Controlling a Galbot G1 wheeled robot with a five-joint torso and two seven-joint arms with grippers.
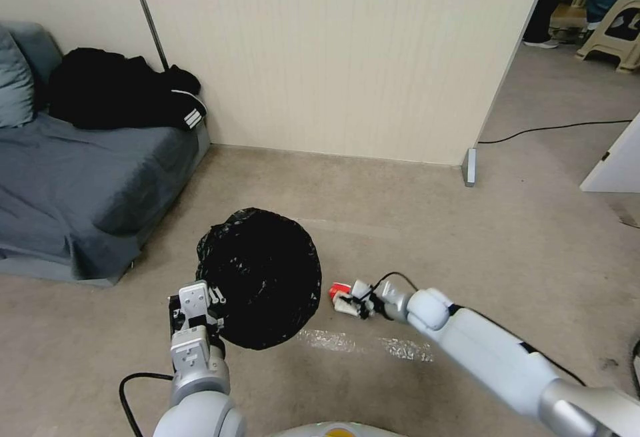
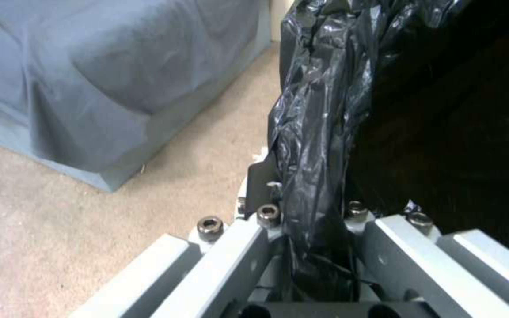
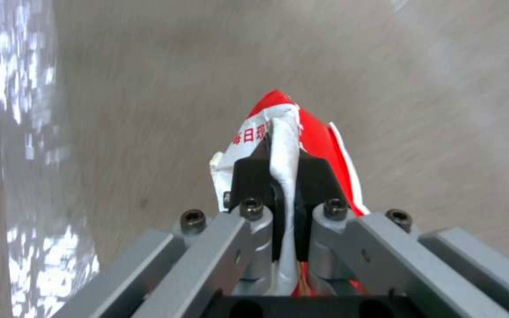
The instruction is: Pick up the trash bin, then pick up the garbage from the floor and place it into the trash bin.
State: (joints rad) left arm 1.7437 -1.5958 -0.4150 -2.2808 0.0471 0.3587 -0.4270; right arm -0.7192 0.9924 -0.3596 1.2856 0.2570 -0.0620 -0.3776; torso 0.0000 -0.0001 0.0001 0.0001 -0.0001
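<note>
Left pincer (image 2: pixel 310 221) clamped on trash bin (image 1: pixel 263 277) liner rim; right pincer (image 3: pixel 284 176) closed on red-and-white wrapper (image 3: pixel 301 132) above floor (image 1: pixel 467 243)

The trash bin (image 1: pixel 261 277), its crinkly black liner covering it, is held tilted above the beige carpet floor (image 1: pixel 467 243) at the near left, while just to its right a crumpled red-and-white wrapper (image 1: pixel 341 293) sits pinched in the right gripper (image 1: pixel 352 301).
</note>
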